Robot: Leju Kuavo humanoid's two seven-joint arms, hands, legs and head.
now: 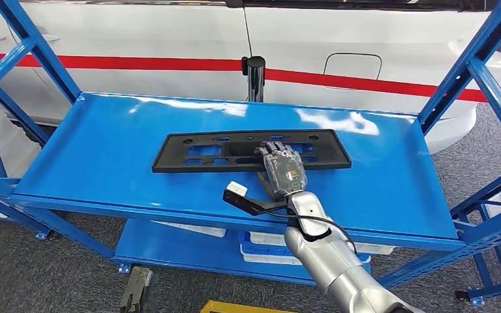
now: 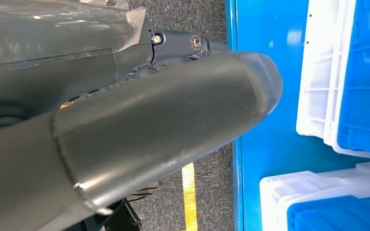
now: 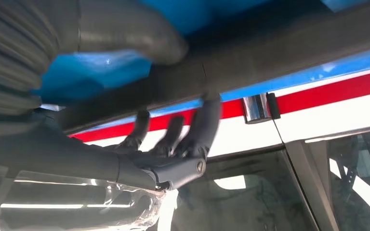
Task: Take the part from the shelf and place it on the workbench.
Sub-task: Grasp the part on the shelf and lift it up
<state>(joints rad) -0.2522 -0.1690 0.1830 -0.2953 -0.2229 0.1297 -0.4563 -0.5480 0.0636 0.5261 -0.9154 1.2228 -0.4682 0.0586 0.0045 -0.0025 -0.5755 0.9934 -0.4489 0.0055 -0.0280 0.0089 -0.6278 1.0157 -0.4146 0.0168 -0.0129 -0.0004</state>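
Right hand (image 1: pixel 283 171) reaches over the blue shelf (image 1: pixel 104 163) and grasps the near edge of the black part (image 1: pixel 196 151), thumb (image 3: pixel 125 29) on one side and dark fingers (image 3: pixel 204 125) curled on the other. Beyond the hand, the part is held up off the shelf. Left hand (image 2: pixel 125 125) is close and blurred; I cannot tell its state.

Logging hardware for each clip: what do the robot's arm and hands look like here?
The right arm is silver and tubular, with a black cable looping along it. The right hand has dark fingers, a grey ribbed cover and clear plastic wrap. The left hand shows a smooth grey thumb.
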